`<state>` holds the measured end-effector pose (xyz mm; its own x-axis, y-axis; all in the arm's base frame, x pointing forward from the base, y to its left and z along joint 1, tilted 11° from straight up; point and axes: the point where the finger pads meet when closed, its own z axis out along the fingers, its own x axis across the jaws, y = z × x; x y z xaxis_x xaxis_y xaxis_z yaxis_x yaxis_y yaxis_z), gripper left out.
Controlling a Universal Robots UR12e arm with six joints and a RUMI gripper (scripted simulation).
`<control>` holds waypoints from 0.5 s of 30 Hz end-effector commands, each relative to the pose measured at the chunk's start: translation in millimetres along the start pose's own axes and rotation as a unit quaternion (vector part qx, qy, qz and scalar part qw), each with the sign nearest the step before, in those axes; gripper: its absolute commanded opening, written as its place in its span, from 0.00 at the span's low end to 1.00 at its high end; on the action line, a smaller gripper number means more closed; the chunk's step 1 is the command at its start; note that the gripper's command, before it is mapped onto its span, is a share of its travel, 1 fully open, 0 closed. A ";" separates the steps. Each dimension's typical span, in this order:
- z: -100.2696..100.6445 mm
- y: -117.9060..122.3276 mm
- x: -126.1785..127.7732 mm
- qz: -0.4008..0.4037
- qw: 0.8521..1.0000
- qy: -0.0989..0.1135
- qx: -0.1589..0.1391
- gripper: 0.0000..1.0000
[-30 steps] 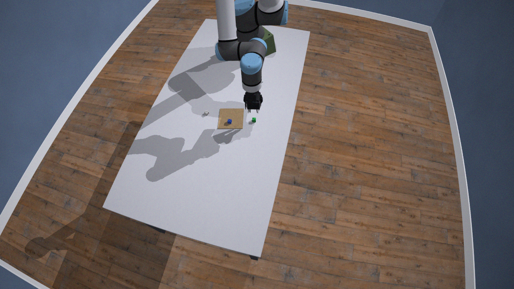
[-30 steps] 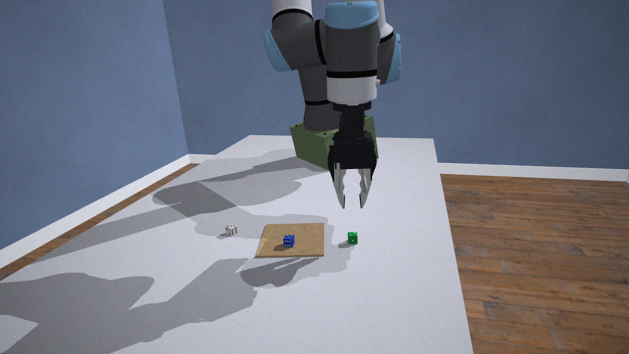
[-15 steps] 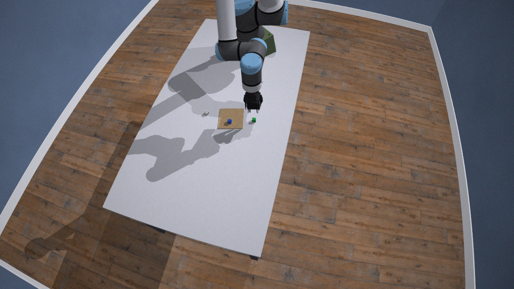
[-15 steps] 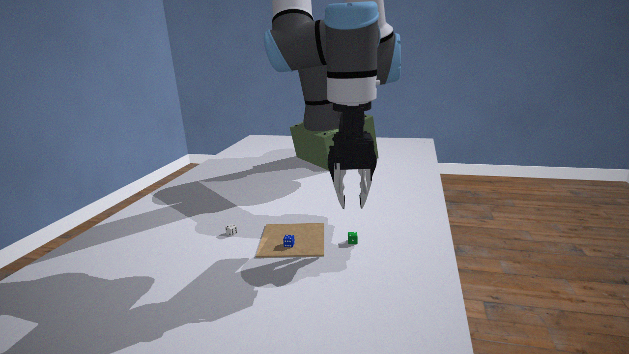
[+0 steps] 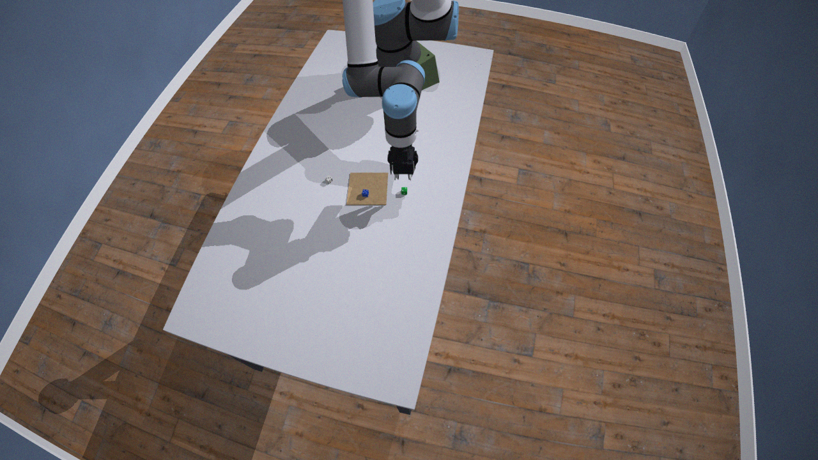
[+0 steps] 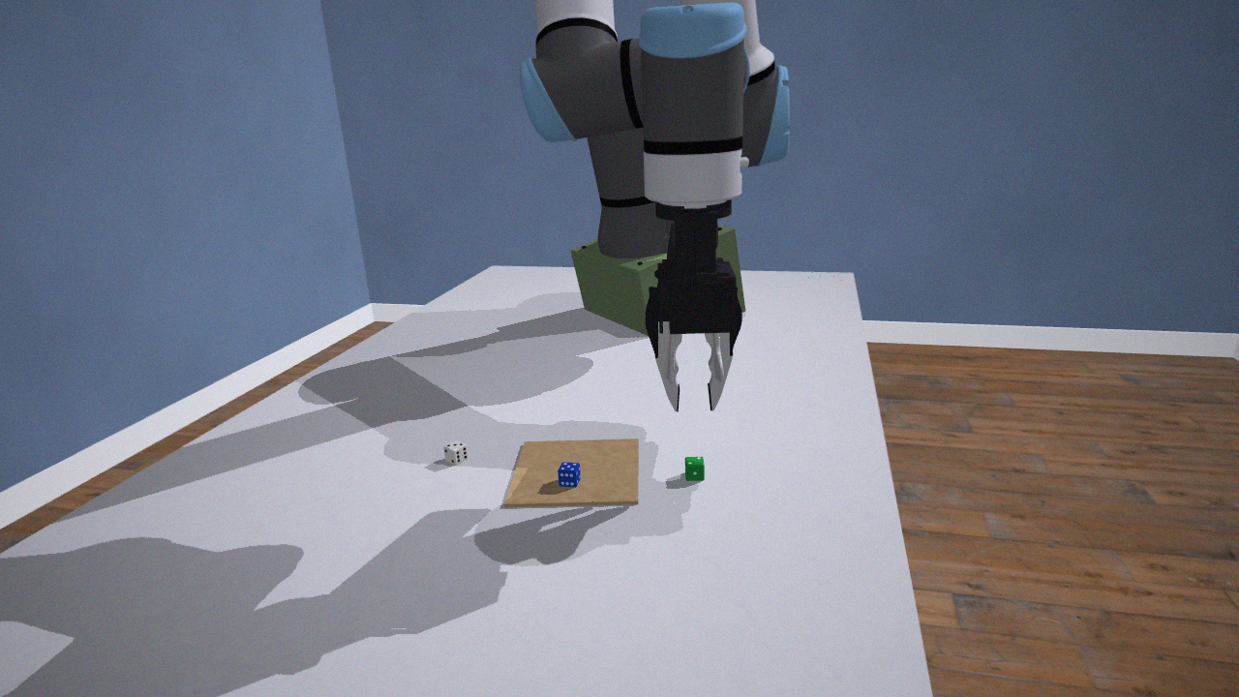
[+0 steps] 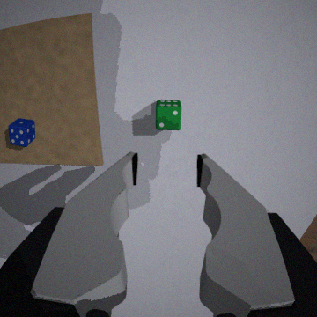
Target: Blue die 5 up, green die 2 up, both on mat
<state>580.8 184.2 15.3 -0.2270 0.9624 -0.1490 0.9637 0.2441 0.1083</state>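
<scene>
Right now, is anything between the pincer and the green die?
Nothing visible is. The pincer hangs above the white table, empty, partly closed, with the green die just below. Only bare table shows between them in the wrist view.
</scene>
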 end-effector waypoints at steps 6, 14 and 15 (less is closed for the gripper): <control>1.5 0.7 -0.1 0.000 1.000 0.000 -0.001 0.21; 6.3 0.8 -0.1 0.000 1.000 0.000 -0.001 0.21; 7.4 0.8 -0.1 0.000 1.000 0.000 -0.001 0.21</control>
<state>581.6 183.7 11.0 -0.2269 0.9625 -0.1490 0.9637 0.2440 0.1086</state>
